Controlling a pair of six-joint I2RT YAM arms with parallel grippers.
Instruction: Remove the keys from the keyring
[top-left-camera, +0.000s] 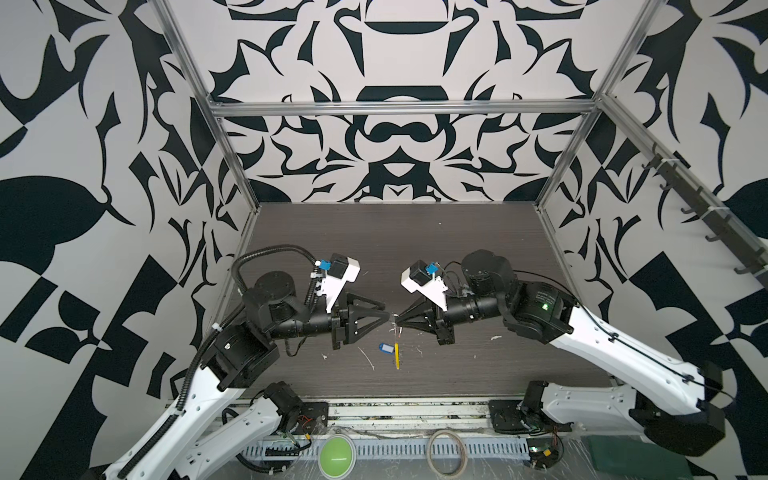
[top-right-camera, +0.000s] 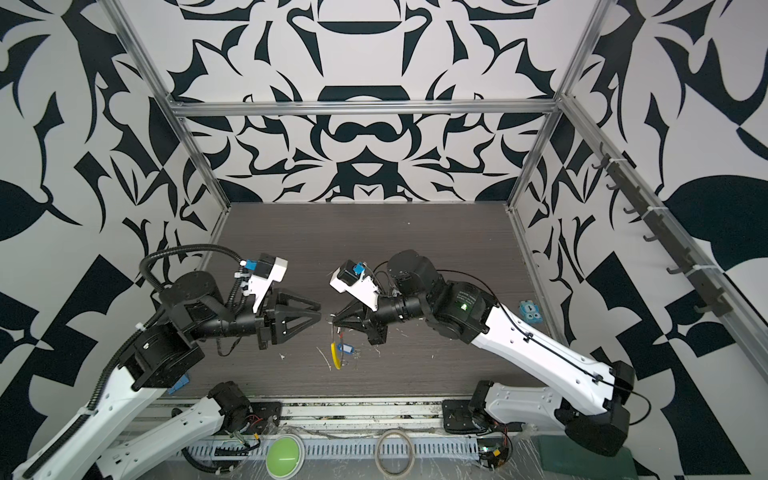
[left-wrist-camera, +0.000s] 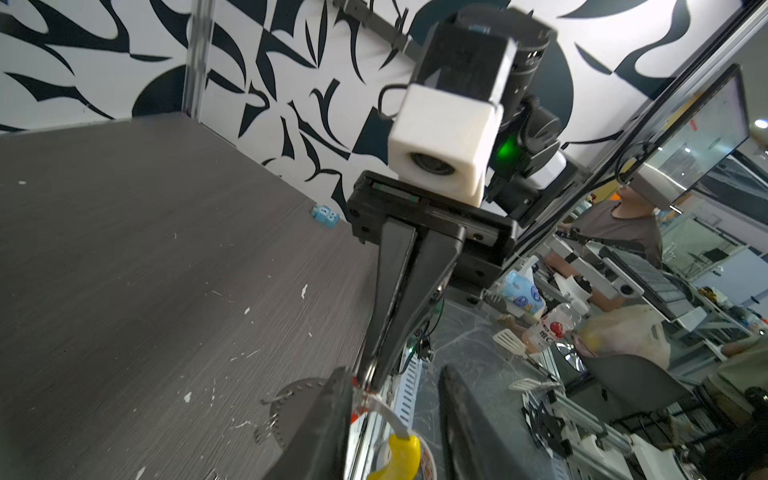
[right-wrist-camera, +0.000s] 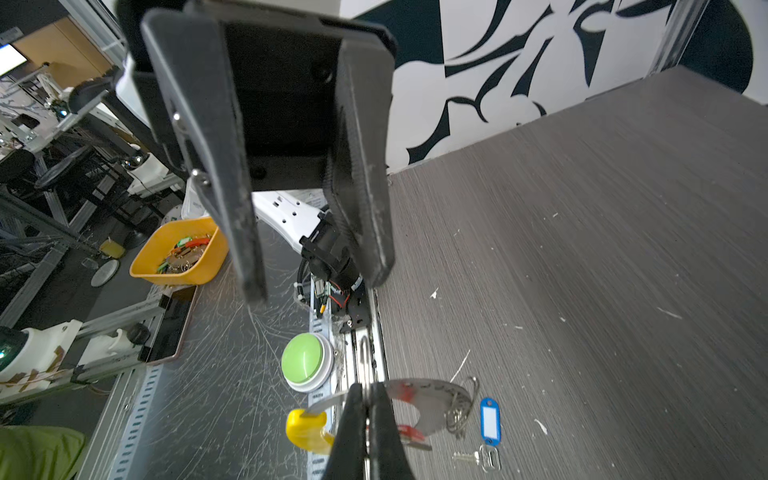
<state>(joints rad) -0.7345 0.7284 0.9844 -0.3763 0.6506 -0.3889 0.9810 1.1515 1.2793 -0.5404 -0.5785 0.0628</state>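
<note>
The right end effector is clamped shut on the thin grey band of the keyring, its two tips pressed flat together with the band pinched between them. Facing it nearly tip to tip, the left end effector stands parted, with a clear gap between its fingers. In the left wrist view the band passes close to one finger, but contact cannot be judged. Both end effectors lie roughly level, held above the bench near its middle. Behind them the black wrists run outward to the elbows, and the white forearms slope down to bases at the bench's near edge.

The keyring hangs from the right tips. In both top views it appears edge-on, as a thin line. Its yellow sleeve covers one arc just beside the gripping tips. Silver rings are bunched on the far curve of the loop. A red patch is half hidden behind a right finger. The blue tag, with its white label, and a small silver key sit low by the bench. Whether they remain threaded on the loop cannot be told.
</note>
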